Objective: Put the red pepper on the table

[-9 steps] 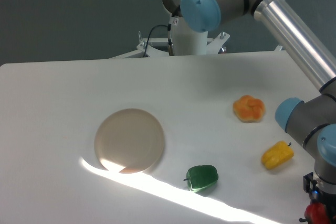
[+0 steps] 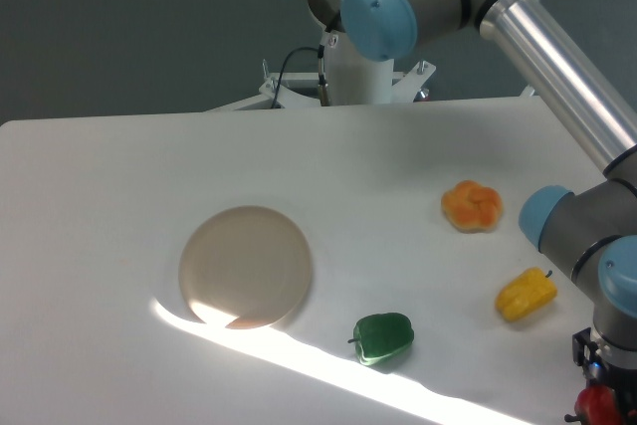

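The red pepper (image 2: pixel 598 408) shows only as a glossy red patch at the bottom right corner, cut off by the frame's edge. My gripper (image 2: pixel 600 390) hangs straight above it at the arm's wrist, its fingers mostly below the frame, and appears shut on the pepper. The white table (image 2: pixel 119 196) fills most of the view. Whether the pepper touches the tabletop is hidden.
A round beige plate (image 2: pixel 246 267) lies left of centre. A green pepper (image 2: pixel 383 337) sits at the front middle, a yellow pepper (image 2: pixel 527 294) just left of my wrist, and an orange lobed vegetable (image 2: pixel 472 205) behind it. The arm's silver link crosses the upper right.
The wrist and the red pepper have barely moved. Everything else is unmoved.
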Controlling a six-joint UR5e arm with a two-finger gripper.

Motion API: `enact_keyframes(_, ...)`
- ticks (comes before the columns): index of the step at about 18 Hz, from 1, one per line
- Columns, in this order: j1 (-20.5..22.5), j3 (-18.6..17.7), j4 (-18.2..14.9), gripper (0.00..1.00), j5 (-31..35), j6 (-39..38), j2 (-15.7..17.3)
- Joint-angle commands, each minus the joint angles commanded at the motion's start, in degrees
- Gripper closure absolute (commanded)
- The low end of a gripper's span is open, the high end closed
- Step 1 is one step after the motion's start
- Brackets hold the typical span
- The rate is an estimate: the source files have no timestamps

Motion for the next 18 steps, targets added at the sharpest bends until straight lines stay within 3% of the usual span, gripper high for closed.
enact_keyframes(10, -1.2, -4.1, -0.8, 0.40, -0.1, 0.3, 3.0)
enact_keyframes(15, -2.5, -18.0, -0.9, 0.40, -0.8, 0.4, 12.2)
enact_keyframes(18, -3.6, -24.4, -0.8, 0.40, -0.8, 0.4, 16.9)
